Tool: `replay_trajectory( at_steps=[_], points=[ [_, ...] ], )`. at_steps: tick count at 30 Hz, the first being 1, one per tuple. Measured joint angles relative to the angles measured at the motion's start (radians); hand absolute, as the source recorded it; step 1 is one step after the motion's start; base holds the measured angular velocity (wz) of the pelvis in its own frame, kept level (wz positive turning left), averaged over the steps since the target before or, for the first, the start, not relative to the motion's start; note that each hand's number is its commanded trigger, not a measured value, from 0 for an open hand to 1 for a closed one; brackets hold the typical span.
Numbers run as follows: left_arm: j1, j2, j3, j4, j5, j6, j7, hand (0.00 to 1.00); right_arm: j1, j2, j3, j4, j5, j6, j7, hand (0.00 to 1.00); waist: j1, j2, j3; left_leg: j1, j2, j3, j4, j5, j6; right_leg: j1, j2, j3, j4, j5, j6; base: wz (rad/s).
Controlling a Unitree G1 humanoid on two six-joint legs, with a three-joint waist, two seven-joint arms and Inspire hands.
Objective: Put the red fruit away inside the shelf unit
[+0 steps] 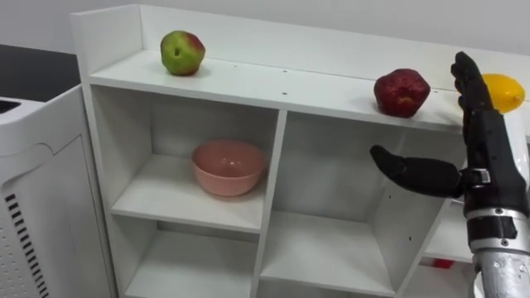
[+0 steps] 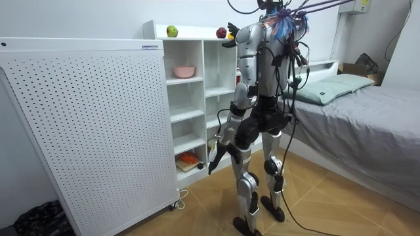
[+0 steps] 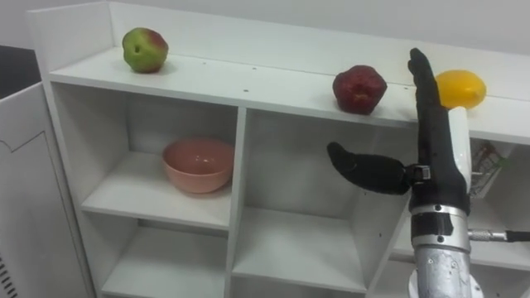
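Left eye view: right robot hand (image 1: 489,157) is raised, fingers straight, thumb spread wide, holding nothing. On the top board of the white wooden shelf unit (image 1: 273,83), the round yellow fruit (image 1: 507,91) lies behind the fingertips, the dark red fruit (image 1: 402,91) near, and the green-red apple (image 1: 182,52) well apart. Left robot hand (image 2: 214,159) hangs by the thigh; it is open.

My two head eyes face the white open shelf unit (image 1: 281,87) up close; the room camera, farther behind me, shares it.

yellow fruit (image 1: 508,91) partly hidden behind right hand (image 1: 489,149); small red item (image 1: 442,263) beside forearm, too small to tell.
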Motion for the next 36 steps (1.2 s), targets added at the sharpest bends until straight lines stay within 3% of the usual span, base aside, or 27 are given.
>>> replay_trajectory(
  at_steps=[9, 18, 25, 31, 36],
  points=[
    [0.006, 0.005, 0.002, 0.001, 0.001, 0.000, 0.000, 0.00, -0.052, -0.041, -0.001, 0.004, 0.001, 0.000, -0.001, 0.00, 0.001, 0.008, -0.0035, -0.010, 0.000, -0.002, 0.007, 0.001, 0.000, -0.008, 0.000, 0.000, 0.000, 0.000, 0.000, 0.00],
    [0.011, 0.007, 0.002, 0.003, 0.000, -0.001, -0.004, 0.00, -0.097, -0.066, -0.001, 0.086, 0.059, 0.000, -0.001, 0.00, 0.004, 0.002, -0.0070, -0.009, 0.000, -0.012, 0.016, 0.001, 0.000, 0.001, 0.000, -0.006, 0.001, 0.001, -0.001, 0.02],
    [0.010, 0.008, 0.004, 0.004, 0.000, -0.001, -0.004, 0.00, -0.123, -0.068, 0.000, 0.101, 0.078, 0.001, -0.001, 0.00, 0.005, -0.002, -0.0048, -0.010, 0.000, -0.013, 0.016, 0.001, -0.001, -0.001, 0.000, -0.006, 0.002, 0.001, -0.001, 0.00],
    [0.003, 0.010, 0.022, 0.004, 0.000, -0.001, -0.011, 0.00, -0.129, -0.092, 0.000, 0.104, 0.074, 0.002, 0.011, 0.00, 0.018, -0.015, -0.0008, -0.014, 0.000, -0.013, 0.015, 0.001, -0.001, -0.004, 0.000, -0.006, 0.002, 0.001, -0.001, 0.00],
    [-0.002, 0.010, 0.021, 0.004, 0.000, 0.001, -0.015, 0.00, -0.156, -0.092, 0.005, 0.109, 0.073, 0.022, 0.034, 0.00, 0.023, -0.022, 0.0004, -0.028, 0.000, -0.014, 0.017, 0.001, -0.001, -0.016, 0.000, -0.006, 0.002, 0.001, -0.002, 0.00]
  ],
)
